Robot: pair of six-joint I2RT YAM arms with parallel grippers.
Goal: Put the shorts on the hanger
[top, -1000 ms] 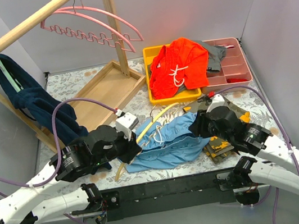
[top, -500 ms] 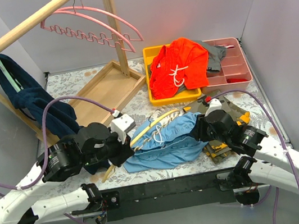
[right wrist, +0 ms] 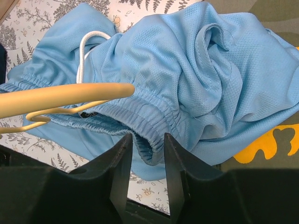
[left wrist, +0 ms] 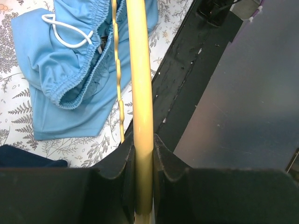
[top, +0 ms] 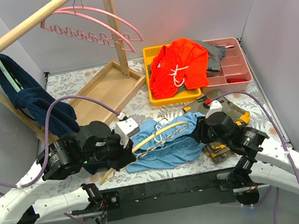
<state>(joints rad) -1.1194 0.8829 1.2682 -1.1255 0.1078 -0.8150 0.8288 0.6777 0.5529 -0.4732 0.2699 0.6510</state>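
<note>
The light blue shorts (top: 169, 146) lie crumpled on the table between my arms. My left gripper (top: 128, 146) is shut on the pale-yellow hanger (top: 159, 135), whose arch reaches right across the shorts. In the left wrist view the hanger (left wrist: 140, 93) runs up from between the jaws of the left gripper (left wrist: 142, 149), past the shorts (left wrist: 65, 70). My right gripper (top: 201, 132) is at the shorts' right end. In the right wrist view the right gripper (right wrist: 145, 144) is partly open at the elastic waistband of the shorts (right wrist: 210, 70), and the hanger's end (right wrist: 60, 97) sits at the waistband opening.
Camouflage shorts (top: 223, 148) lie under my right arm. Orange shorts (top: 179, 64) fill a yellow tray (top: 154, 51) beside a pink tray (top: 236, 67). Pink hangers (top: 90, 24) and a dark blue garment (top: 34, 102) hang on the wooden rack (top: 22, 29). A wooden tray (top: 108, 87) lies behind.
My left gripper has swung the hanger down and to the right, so its arch now lies over the shorts toward the right gripper. The shorts' waistband has shifted left.
</note>
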